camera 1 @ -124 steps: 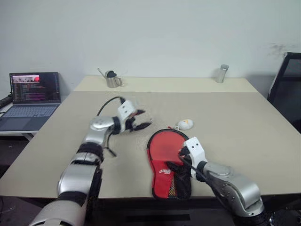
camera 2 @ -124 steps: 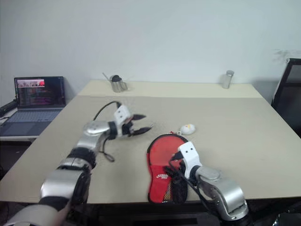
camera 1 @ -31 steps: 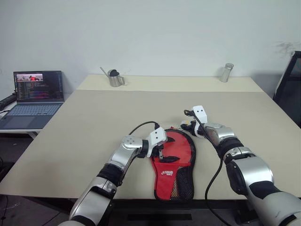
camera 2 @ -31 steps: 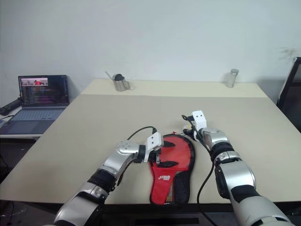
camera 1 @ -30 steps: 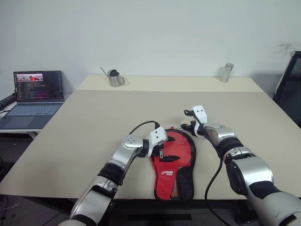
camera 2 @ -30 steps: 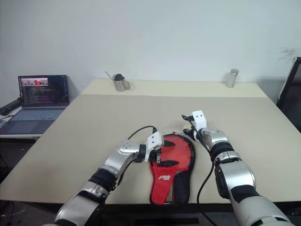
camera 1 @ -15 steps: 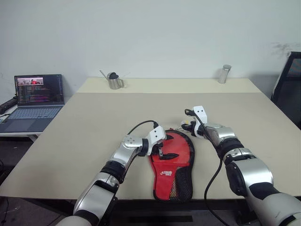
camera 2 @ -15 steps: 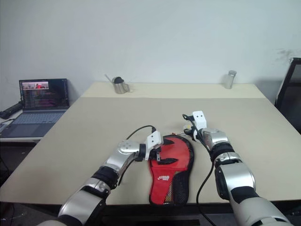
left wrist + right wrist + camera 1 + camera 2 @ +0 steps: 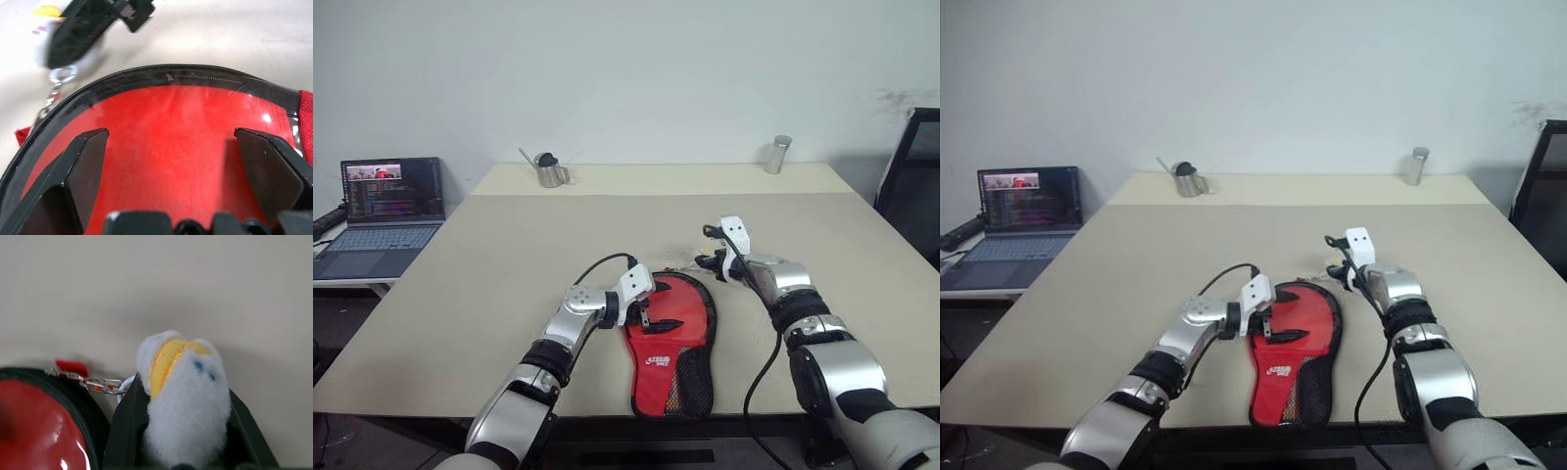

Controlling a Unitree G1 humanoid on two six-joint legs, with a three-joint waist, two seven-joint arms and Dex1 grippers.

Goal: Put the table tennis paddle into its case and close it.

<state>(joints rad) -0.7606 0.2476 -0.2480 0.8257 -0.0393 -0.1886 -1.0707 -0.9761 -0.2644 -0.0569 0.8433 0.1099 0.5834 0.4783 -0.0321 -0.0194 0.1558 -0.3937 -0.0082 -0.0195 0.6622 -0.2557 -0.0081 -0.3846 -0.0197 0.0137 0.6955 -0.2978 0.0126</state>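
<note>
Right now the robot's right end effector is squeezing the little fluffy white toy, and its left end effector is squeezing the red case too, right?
Not quite. The right end effector does grip the fluffy white toy. But the left end effector is open, its fingers spread over the red case, as the left wrist view shows.

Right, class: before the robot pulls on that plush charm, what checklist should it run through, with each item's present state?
1. Right gripper shut on the plush charm: ok.
2. Charm's chain joined to the case rim: ok.
3. Left gripper open, fingers spread over the case's red face: ok.
4. Left gripper pressing the case down: cannot tell.
5. Case zipped all round: cannot tell.
6. Case flat on the table: ok.
</note>
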